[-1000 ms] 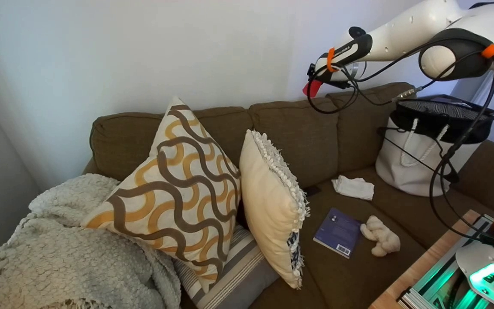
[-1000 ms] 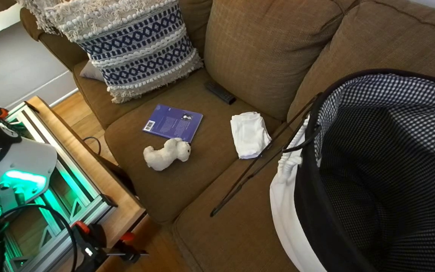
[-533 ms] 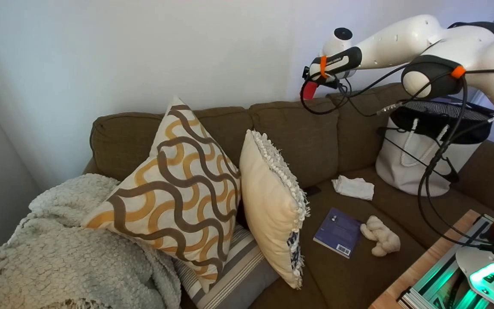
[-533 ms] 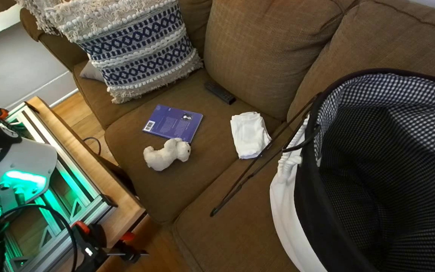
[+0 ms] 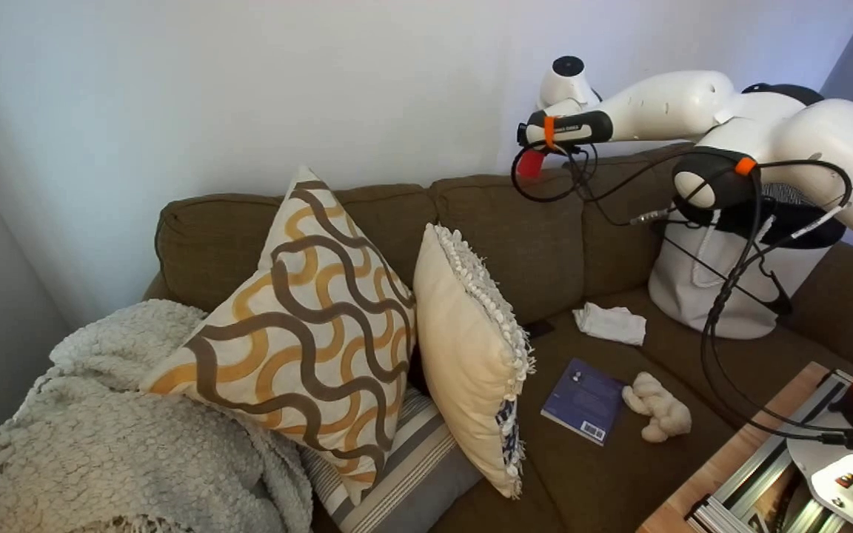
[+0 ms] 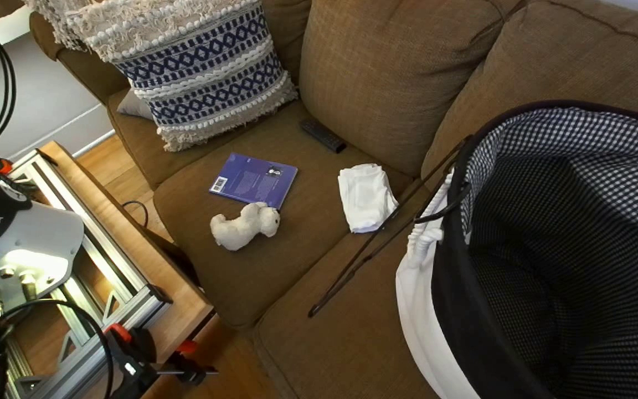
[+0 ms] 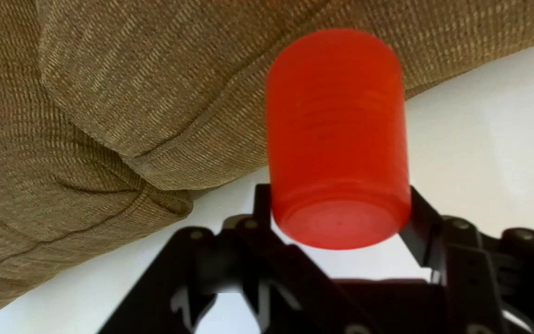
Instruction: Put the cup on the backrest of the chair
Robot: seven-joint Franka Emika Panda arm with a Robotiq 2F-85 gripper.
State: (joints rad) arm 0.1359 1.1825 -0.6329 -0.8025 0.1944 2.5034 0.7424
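Red cup [image 7: 338,125] between fingers [image 7: 262,204] of the pincer [image 7: 340,204]

Sofa seat [image 6: 274,271], in an exterior view: fringed pillow [image 6: 208,77], far left; remote [image 6: 323,136], far side; purple book [image 6: 252,180], left, plush toy [image 6: 238,228] just beside it; white cloth [image 6: 368,199], right of book; bag [image 6: 454,288], near right.

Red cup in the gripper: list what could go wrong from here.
The cup could tip when released, as the backrest looks padded and rounded. It could fall toward the wall: in the wrist view it overlaps both wall and backrest. The cable loop hanging near the gripper might catch on the backrest.
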